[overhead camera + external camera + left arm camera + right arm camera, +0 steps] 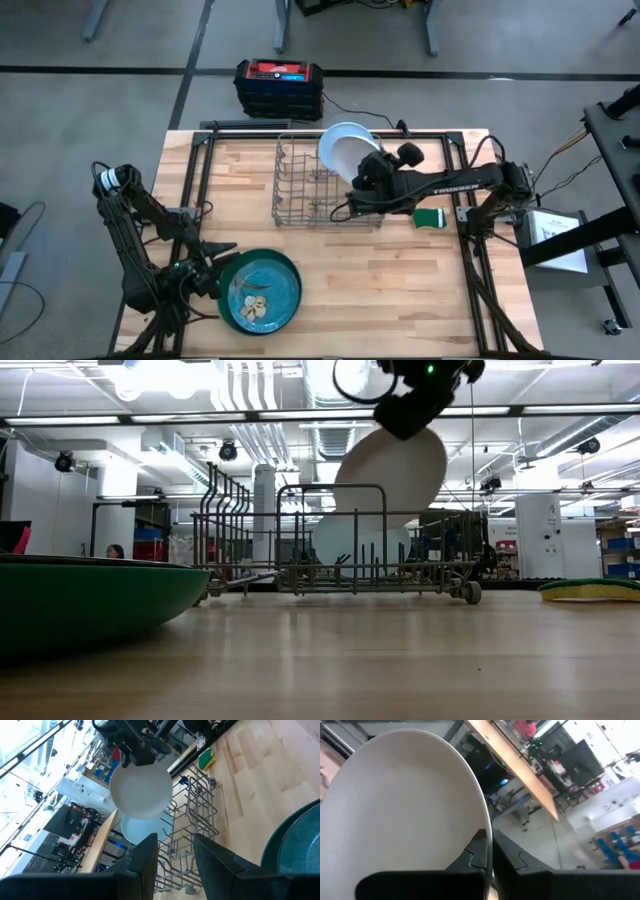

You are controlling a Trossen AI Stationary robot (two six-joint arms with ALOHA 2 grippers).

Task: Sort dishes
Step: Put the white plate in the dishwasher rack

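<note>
White plate point(343, 150) held on edge above the far right part of the grey wire rack point(312, 185), tilted, its lower rim just over the rack's wires point(391, 468) point(141, 789). Clamped at its rim by the right gripper point(368, 172), both dark fingers point(479, 851) pinched on the edge from either side. Right arm stretched in from the table's right edge across the rack. Pale blue plate point(361, 545) standing upright in the rack, directly beneath the white one, seen through the wires point(139, 827). Teal plate with a light motif point(259, 292) lying inside the larger dark green plate point(291, 264) at the near left of the wooden table point(400, 290); green rim looming large at the left of the low view point(90, 595). Left gripper point(214, 262) parked just beside that stack's left rim, fingers point(148, 860) parted and holding nothing. Green and yellow sponge point(431, 218) point(590, 590) flat on the table just right of the rack, under the right arm. Black and red box point(279, 86) on the floor beyond the table's far edge. A person point(115, 550) small and distant in the room behind.
</note>
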